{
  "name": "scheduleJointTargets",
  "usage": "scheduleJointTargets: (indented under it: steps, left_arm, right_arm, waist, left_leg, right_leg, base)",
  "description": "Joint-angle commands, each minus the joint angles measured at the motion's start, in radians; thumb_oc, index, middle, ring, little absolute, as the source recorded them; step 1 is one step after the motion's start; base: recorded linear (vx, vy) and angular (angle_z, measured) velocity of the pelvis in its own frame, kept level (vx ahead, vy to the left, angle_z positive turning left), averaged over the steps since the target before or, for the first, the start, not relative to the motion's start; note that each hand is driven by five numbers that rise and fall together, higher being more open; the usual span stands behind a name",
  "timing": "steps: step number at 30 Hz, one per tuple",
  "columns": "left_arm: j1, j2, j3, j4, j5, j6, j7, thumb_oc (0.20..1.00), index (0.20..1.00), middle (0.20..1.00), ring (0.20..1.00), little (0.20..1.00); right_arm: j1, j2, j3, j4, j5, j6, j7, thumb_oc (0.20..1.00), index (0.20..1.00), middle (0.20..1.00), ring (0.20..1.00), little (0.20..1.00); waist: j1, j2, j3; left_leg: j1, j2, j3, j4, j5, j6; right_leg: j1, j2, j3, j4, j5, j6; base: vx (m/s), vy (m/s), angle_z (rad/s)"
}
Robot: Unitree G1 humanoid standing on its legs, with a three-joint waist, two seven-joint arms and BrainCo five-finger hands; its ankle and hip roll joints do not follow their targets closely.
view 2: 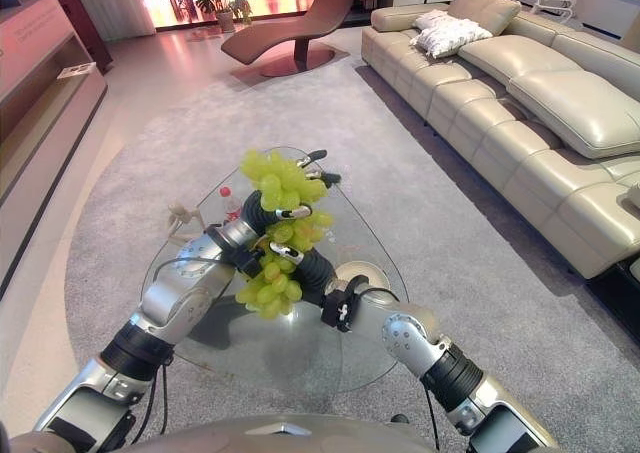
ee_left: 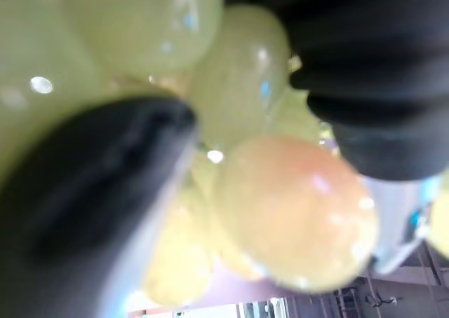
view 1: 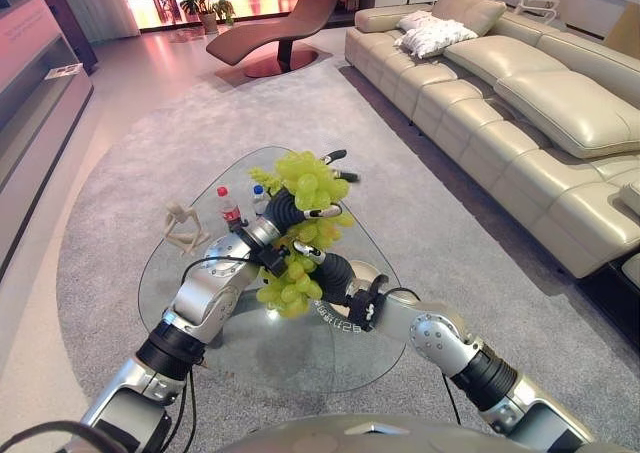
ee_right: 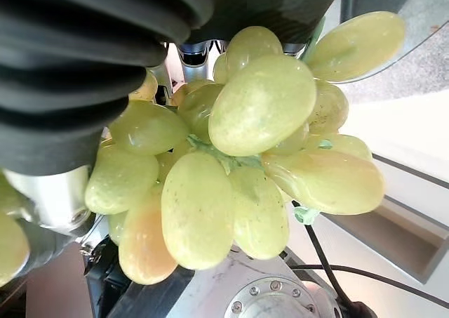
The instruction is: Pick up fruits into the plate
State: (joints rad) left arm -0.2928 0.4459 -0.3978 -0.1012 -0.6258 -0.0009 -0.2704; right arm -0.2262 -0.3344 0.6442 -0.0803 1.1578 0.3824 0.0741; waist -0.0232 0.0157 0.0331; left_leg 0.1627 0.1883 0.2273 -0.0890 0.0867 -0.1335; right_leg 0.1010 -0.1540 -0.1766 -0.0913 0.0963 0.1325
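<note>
Green grapes hang above the glass table [view 1: 200,303], between my two hands. The upper cluster [view 1: 308,178] sits in my left hand [view 1: 290,208], with its thumb beneath the fruit and its dark fingertips [view 1: 338,157] poking out past it. The lower cluster [view 1: 290,285] hangs under my right hand [view 1: 332,271], which has one finger [view 1: 306,254] curled over the fruit. In the right wrist view the grapes [ee_right: 238,156] press close against the hand's cover. A round pale plate [view 2: 366,275] lies on the glass just right of my right wrist.
Two small bottles [view 1: 231,209] and a wooden jointed figure [view 1: 184,228] stand on the table's left part. A cream sofa [view 1: 520,103] runs along the right and a brown lounge chair [view 1: 285,28] sits at the back. Grey carpet surrounds the table.
</note>
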Motion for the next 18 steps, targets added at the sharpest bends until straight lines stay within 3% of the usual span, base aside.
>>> scheduleJointTargets:
  steps: [1,10,18]
  left_arm:
    - [-0.052,0.002,-0.033,0.015,-0.038,-0.010,-0.053,1.000,1.000,1.000,1.000,1.000]
    - [0.057,0.082,0.108,0.051,0.034,-0.028,-0.046,1.000,1.000,1.000,1.000,1.000]
    - [0.131,0.103,0.180,0.111,0.100,-0.042,-0.027,1.000,1.000,1.000,1.000,1.000]
  right_arm:
    - [-0.091,0.112,-0.077,-0.124,0.064,-0.110,0.069,0.200,0.200,0.200,0.200,0.200]
    - [-0.021,0.033,-0.245,-0.107,0.063,-0.140,0.064,0.200,0.200,0.200,0.200,0.200]
    - [0.030,0.009,-0.332,-0.056,0.019,-0.170,0.077,0.200,0.200,0.200,0.200,0.200]
  waist:
    - [0.006,-0.013,0.037]
    - [0.018,-0.010,0.047]
    - [0.027,-0.012,0.059]
  left_leg:
    - [-0.034,-0.006,-0.010,0.024,-0.029,0.032]
    - [-0.043,-0.012,-0.019,0.025,-0.028,0.033]
    - [-0.057,-0.020,-0.029,0.023,-0.030,0.036]
  right_leg:
    - [0.033,-0.032,-0.057,0.075,-0.073,-0.005]
    - [0.033,-0.037,-0.077,0.075,-0.077,-0.007]
    - [0.027,-0.041,-0.084,0.061,-0.070,-0.009]
  base:
    - [0.00,0.039,0.00]
    - [0.01,0.032,0.02]
    - [0.00,0.009,0.05]
